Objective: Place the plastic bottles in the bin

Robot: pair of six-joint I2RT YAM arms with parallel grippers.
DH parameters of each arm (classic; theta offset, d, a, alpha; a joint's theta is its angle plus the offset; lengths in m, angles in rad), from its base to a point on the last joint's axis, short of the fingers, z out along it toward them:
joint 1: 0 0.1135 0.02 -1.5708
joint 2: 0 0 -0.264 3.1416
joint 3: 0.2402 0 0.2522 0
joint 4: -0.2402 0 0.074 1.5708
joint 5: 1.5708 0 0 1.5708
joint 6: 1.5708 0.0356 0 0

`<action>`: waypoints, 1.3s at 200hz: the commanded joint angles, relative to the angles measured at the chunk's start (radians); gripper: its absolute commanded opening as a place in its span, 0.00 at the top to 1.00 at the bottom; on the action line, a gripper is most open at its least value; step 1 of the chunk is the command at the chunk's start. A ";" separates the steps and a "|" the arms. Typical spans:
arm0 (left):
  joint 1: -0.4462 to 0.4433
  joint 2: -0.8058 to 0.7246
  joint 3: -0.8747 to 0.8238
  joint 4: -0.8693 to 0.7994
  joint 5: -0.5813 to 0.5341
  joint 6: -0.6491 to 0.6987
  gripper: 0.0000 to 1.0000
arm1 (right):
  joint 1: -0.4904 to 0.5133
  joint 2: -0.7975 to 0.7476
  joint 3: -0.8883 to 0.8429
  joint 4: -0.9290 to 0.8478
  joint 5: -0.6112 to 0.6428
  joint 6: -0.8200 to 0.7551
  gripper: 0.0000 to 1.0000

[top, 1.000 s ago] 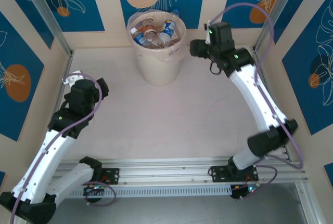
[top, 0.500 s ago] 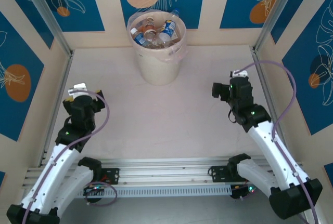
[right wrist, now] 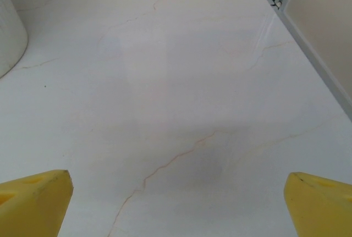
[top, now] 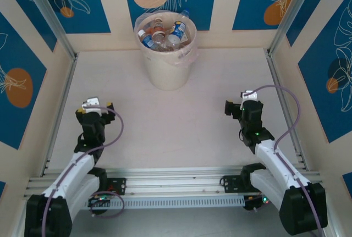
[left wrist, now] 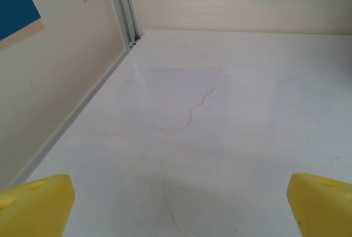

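Several small clear plastic bottles (top: 164,33) with blue, red and white labels and caps are piled inside the large round pale pink-cream plastic bin (top: 168,75). The bin has a clear liner bag (top: 187,54) and stands at the far middle of the pale marbled table (top: 165,127). The pile comes up close to the rim, and every bottle the cameras catch is in there, so the job looks pretty much wrapped up.

The left gripper (top: 98,106) hovers above the left side of the table, well apart from the bin. In its wrist view the yellow fingertips (left wrist: 33,207) are out at the two bottom corners, spread wide with nothing between them but bare tabletop. The right gripper (top: 234,106) mirrors it on the right, equally wide apart and holding nothing. The bin's curved wall just pokes into the left edge of its wrist view.

As for handling, these look like light, thin-walled bottles: squashy, smooth and round, so likely to roll or squirt out of a hard pinch. The best hold is probably across the middle of the body, over the label, with a gentle squeeze rather than on the cap. Whether any have liquid in them is hard to say, since they're too small in the overhead view.
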 commanded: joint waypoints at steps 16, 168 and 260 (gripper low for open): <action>0.061 0.135 -0.027 0.262 0.133 0.000 0.01 | -0.037 0.061 -0.072 0.277 -0.133 -0.013 0.01; 0.049 0.725 0.133 0.509 0.321 0.089 0.01 | -0.089 0.424 -0.037 0.579 -0.336 -0.065 0.01; 0.035 0.727 0.142 0.496 0.303 0.099 0.01 | -0.156 0.657 0.004 0.759 -0.454 -0.052 0.01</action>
